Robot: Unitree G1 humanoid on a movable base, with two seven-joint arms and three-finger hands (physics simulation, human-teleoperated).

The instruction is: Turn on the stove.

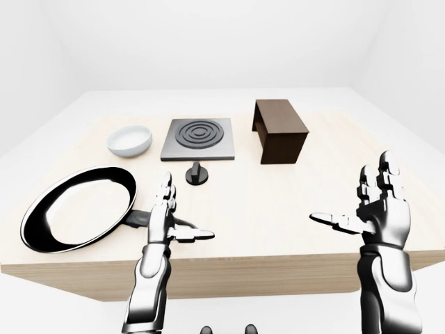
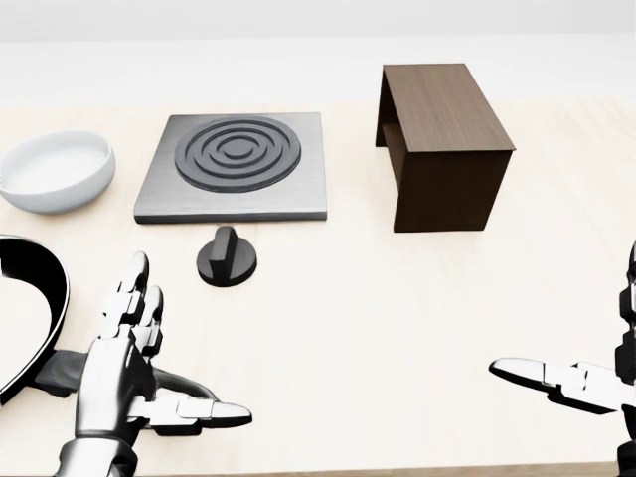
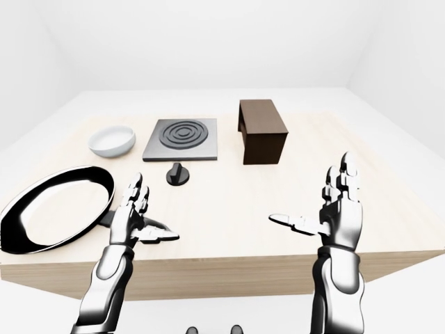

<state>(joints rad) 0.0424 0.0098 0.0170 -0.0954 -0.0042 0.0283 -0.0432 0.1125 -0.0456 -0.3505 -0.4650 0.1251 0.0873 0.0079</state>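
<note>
Counted on the surface (image 1: 278, 209), left to right: one frying pan (image 1: 76, 209), one bowl (image 1: 129, 140), one stove (image 2: 236, 165) at upper centre, one knob (image 2: 227, 258) just below it, one brown box (image 2: 442, 144). Left hand (image 2: 129, 373) open, fingers spread, low left. Right hand (image 1: 375, 212) open, palm inward, far right.

Bright, even light fills the sharp, clean renders; the table (image 1: 292, 202) carries only faint soft shadows, and the pan (image 1: 76, 207) shows white glare.
</note>
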